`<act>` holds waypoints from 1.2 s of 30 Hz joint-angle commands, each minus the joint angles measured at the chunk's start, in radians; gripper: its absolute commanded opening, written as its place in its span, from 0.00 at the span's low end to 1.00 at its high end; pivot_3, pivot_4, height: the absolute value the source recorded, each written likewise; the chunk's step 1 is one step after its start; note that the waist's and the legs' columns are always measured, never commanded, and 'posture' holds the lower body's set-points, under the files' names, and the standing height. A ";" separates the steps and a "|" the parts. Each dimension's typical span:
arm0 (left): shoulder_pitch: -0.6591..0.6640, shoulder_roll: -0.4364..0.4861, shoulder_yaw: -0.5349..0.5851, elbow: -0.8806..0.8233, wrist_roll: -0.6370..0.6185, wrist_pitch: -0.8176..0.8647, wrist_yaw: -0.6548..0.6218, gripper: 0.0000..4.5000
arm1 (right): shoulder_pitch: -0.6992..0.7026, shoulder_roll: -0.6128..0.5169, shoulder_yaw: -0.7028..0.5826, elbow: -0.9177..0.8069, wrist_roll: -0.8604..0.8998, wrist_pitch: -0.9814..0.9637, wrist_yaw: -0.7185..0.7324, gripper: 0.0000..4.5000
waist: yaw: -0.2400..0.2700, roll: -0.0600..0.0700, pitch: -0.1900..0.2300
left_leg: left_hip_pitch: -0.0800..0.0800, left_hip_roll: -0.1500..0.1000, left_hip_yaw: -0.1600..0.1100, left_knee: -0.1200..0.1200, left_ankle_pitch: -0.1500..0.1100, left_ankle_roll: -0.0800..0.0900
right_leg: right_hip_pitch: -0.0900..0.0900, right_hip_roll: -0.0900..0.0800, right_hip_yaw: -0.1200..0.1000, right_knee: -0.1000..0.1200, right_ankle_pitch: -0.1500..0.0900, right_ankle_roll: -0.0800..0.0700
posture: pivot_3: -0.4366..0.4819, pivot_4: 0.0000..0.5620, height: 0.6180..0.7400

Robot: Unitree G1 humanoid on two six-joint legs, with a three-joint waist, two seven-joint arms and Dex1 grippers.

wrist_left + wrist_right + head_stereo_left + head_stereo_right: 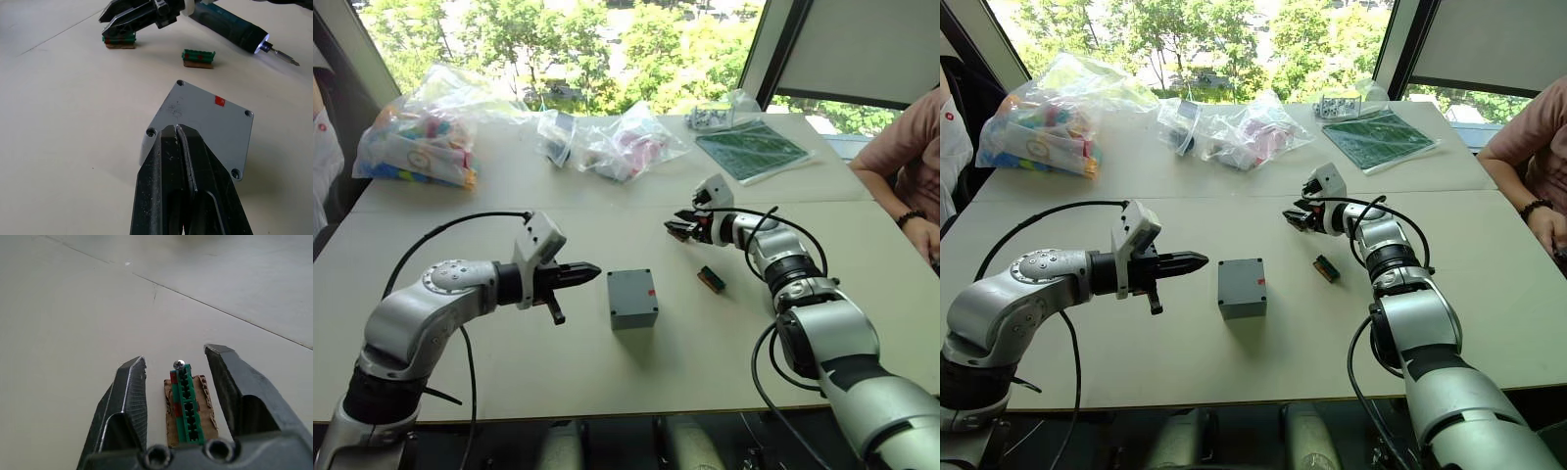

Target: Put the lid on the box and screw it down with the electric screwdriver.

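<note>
Grey lid (205, 115) already sits on the box (632, 299) mid-table, so next comes closing the right gripper at a screw; left gripper (590, 272) clenched empty, right gripper (178, 377) spread around a green component (186, 404).

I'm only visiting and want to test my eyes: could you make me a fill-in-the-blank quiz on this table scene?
1. The small mark on the square grey plastic box is coloured ____.
2. The two black fingers of the left end effector, which points toward that box, are ____.
3. The right end effector is open around a small toothed plastic component coloured ____.

Missing words: red; shut; green.
</note>
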 commanded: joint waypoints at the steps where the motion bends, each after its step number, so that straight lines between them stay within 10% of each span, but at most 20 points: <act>1: 0.000 0.011 0.003 -0.019 0.000 -0.020 -0.001 0.00 | -0.032 0.006 -0.019 0.000 -0.005 -0.015 -0.007 0.05 | 0.000 0.000 0.000 | 0.000 0.000 0.000 0.000 0.000 0.000 | 0.000 0.000 0.000 0.000 0.000 0.000 | 0.48 0.27 1.00; 14: 0.002 0.008 0.002 -0.017 0.001 -0.025 0.001 0.00 | -0.036 0.002 -0.054 -0.012 0.006 -0.002 0.009 0.01 | 0.000 0.000 0.000 | 0.000 0.000 0.000 0.000 0.000 0.000 | 0.000 0.000 0.000 0.000 0.000 0.000 | 0.48 0.27 1.00; 20: 0.003 0.004 -0.003 -0.020 0.000 -0.025 0.001 0.00 | -0.034 0.000 -0.057 -0.005 -0.013 0.001 -0.006 0.43 | 0.000 0.000 0.000 | 0.000 0.000 0.000 0.000 0.000 0.000 | 0.000 0.000 0.000 0.000 0.000 0.000 | 0.48 0.27 1.00; 36: 0.004 0.004 -0.003 -0.025 0.000 -0.022 0.007 0.00 | -0.026 0.013 -0.049 0.004 -0.025 0.015 -0.014 0.43 | 0.000 0.000 0.000 | 0.000 0.000 0.000 0.000 0.000 0.000 | 0.000 0.000 0.000 0.000 0.000 0.000 | 0.48 0.27 1.00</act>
